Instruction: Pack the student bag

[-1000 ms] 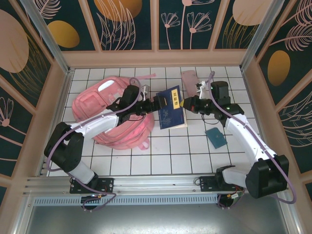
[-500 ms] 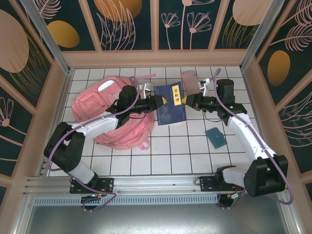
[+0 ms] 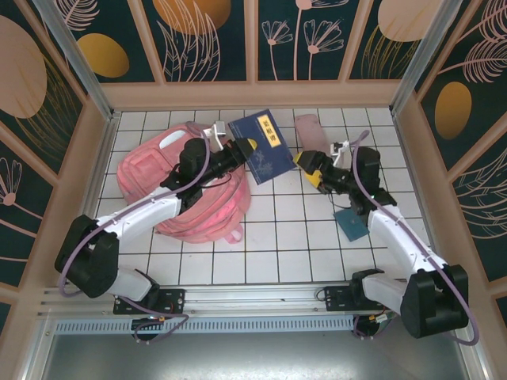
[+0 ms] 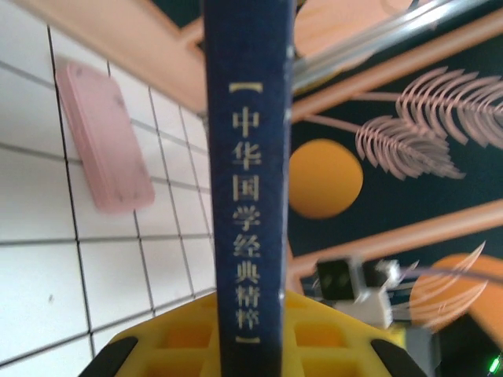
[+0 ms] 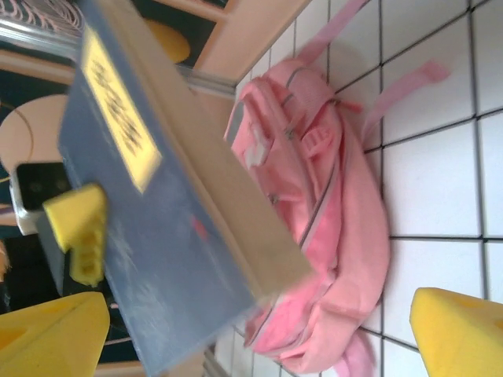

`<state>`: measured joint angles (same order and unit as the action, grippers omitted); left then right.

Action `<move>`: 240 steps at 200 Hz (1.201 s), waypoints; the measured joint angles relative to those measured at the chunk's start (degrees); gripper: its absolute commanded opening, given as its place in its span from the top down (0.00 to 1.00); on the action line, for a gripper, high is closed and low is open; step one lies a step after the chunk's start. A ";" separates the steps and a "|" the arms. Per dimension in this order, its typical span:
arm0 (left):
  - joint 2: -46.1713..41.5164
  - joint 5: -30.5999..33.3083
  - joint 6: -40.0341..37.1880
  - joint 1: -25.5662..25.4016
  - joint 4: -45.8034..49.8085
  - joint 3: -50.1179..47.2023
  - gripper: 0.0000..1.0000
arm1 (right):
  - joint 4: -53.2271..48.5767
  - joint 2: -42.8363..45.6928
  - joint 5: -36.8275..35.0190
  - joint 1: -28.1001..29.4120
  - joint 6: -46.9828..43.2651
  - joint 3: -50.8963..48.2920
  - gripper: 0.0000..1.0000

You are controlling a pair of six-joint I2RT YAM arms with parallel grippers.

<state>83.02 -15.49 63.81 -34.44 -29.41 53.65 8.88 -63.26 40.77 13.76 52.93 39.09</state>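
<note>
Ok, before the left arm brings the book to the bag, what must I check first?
1. Left gripper shut on blue book: ok.
2. Right gripper open: ok, jaws wide apart.
3. Book off the table: ok, held tilted by the student bag.
4. Bag's main compartment open: cannot tell.
5. Right gripper apart from the book: cannot tell, very near its edge.
6. Pink pouch out of the way: ok, lying near the far wall.

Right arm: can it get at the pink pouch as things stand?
Likely yes: right fingers are open and empty, the pink pouch lies uncovered just beyond them, and the left fingers hold the blue book off to the left.
</note>
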 measured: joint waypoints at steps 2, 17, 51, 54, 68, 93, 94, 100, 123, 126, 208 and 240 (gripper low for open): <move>-0.13 0.48 0.24 0.00 -0.28 0.00 0.96 | 0.96 0.00 -0.04 0.50 0.90 -0.42 0.01; -0.66 3.50 2.25 0.00 -2.16 -0.04 0.96 | 8.48 -0.20 -0.74 4.09 7.06 -3.15 0.01; -1.03 9.20 6.12 0.00 -4.35 -0.52 0.96 | 24.37 -3.08 -1.95 9.57 17.33 -4.02 0.01; -1.03 9.55 6.38 0.00 -4.50 -0.52 0.96 | 25.40 -3.41 -2.01 9.84 18.03 -3.98 0.01; -1.03 10.56 7.78 0.00 -5.20 -0.55 0.96 | 29.77 -5.53 -2.54 10.62 21.09 -3.48 0.01; -1.03 11.63 10.56 0.00 -7.52 -0.74 0.96 | 36.28 -10.32 -3.72 11.54 26.08 -1.99 0.11; -1.03 11.63 10.64 0.00 -7.56 -0.74 0.96 | 36.44 -10.47 -3.74 11.54 26.25 -1.92 0.12; -1.01 11.69 11.39 0.00 -7.96 -0.74 0.96 | 37.94 -11.85 -3.96 11.78 27.47 -1.40 0.15; -1.01 11.74 13.86 0.00 -9.66 -1.01 0.95 | 41.55 -15.69 -4.79 12.41 30.14 0.48 0.24; -1.01 11.72 14.10 0.00 -9.86 -1.05 0.95 | 41.90 -16.09 -4.81 12.52 30.34 0.72 0.25; -1.01 11.52 17.40 0.00 -11.52 -2.93 0.74 | 47.50 -19.52 -6.82 13.57 32.89 2.19 0.78; -1.53 11.72 17.27 0.00 -9.86 -3.45 0.30 | 42.51 -17.86 -8.39 13.64 29.46 2.19 0.95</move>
<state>81.49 -3.77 81.08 -34.44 -39.27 50.19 51.40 -81.12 32.38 27.40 82.39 41.28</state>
